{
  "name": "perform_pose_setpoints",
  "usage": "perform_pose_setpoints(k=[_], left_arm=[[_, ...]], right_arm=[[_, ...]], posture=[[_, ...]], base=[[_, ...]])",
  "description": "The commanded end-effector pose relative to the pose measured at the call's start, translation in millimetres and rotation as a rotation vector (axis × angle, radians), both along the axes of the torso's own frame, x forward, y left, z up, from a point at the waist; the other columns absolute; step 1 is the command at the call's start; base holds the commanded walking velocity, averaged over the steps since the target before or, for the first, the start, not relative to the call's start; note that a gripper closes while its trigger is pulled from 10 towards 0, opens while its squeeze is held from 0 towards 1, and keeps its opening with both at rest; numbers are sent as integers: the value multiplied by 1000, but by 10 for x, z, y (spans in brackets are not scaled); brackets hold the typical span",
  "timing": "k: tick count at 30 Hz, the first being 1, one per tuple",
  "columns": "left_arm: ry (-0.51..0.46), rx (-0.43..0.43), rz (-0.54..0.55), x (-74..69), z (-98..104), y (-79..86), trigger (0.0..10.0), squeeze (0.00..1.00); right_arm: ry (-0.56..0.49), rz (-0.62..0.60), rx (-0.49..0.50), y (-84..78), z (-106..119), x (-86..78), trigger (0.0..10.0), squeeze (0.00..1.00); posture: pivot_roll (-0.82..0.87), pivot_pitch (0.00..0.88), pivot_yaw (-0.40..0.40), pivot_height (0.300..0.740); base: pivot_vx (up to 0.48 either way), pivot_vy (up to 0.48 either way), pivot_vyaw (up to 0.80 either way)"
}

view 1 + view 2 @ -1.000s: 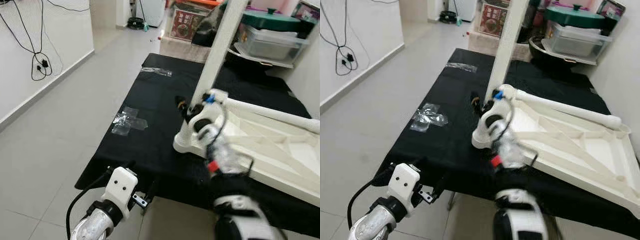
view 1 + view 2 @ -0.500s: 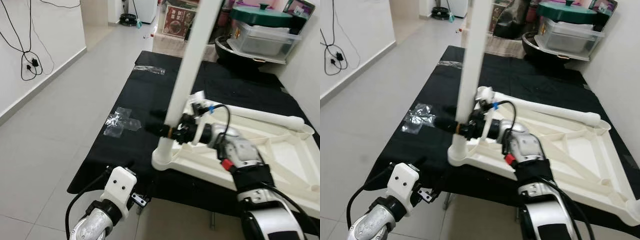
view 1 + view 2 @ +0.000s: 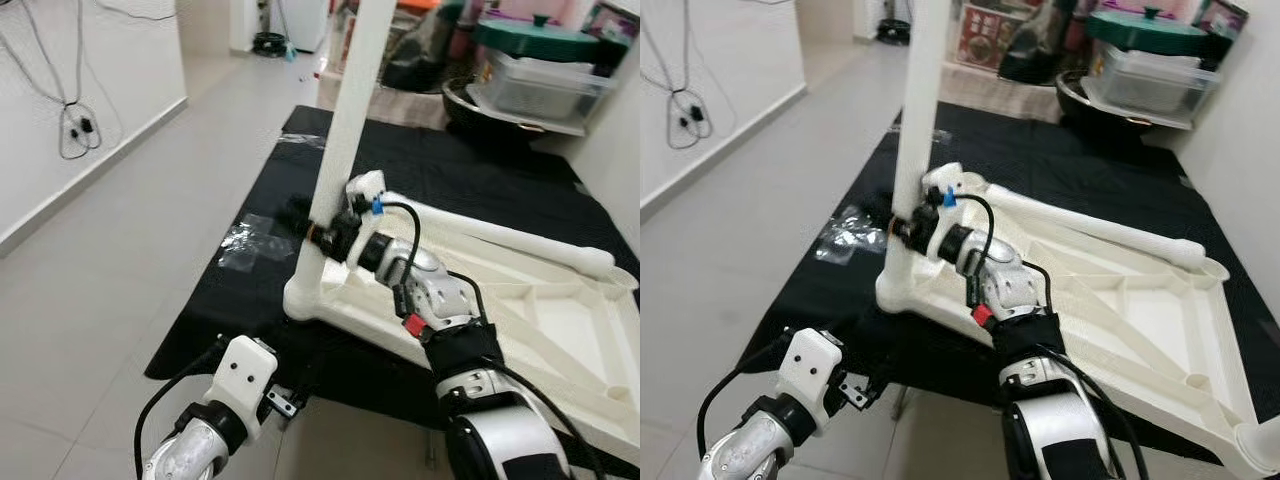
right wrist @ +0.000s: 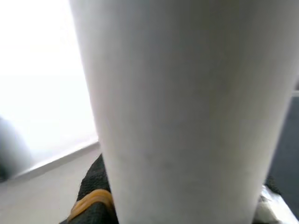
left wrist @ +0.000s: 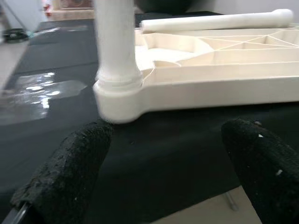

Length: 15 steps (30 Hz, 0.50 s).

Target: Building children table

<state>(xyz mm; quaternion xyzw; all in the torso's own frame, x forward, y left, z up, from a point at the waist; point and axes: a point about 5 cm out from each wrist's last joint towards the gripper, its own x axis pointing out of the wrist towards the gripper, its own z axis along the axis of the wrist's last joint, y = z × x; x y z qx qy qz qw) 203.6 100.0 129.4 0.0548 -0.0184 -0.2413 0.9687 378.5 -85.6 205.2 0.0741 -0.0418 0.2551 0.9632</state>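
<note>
Tabletop [image 3: 520, 300], white and turned underside up, lies on the black worktop [image 3: 260, 290], its ribbed frame facing upward. Leg [image 3: 345, 120] stands upright in the corner socket [image 3: 305, 300] nearest the worktop's left edge; a second leg [image 3: 500, 235] lies flat along the tabletop's far rim. Right gripper [image 3: 315, 232] reaches across the tabletop and is clamped on the upright leg just above the socket, black fingers [image 3: 297, 212] on either side of it; in the right wrist view the leg [image 4: 182, 107] stands very close against the fingers. Left gripper [image 5: 168, 172] hangs low in front of the worktop's near edge, its fingers [image 5: 70, 172] spread apart with nothing between them, facing the socket [image 5: 117, 98]. Crumpled clear plastic [image 3: 245, 240] lies on the worktop left of the leg. Beyond the worktop stands a shelf with a lidded bin [image 3: 540, 75], and grey tiled floor [image 3: 120, 250] stretches to the left.
</note>
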Motion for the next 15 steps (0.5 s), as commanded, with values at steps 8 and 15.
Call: perform_pose_setpoints(k=[8,15], left_arm=[[16,0,-9,-26,-44,-23,10000,0],[18,0,-9,-31,-48,-28,10000,0]], right_arm=[[199,-851,29,-650,-356,-263,0,0],[220,-805,88,-373,-320,-245,10000,0]], posture=[[132,19,-152,740],[125,20,-153,740]], base=[[0,0,0],[0,0,0]])
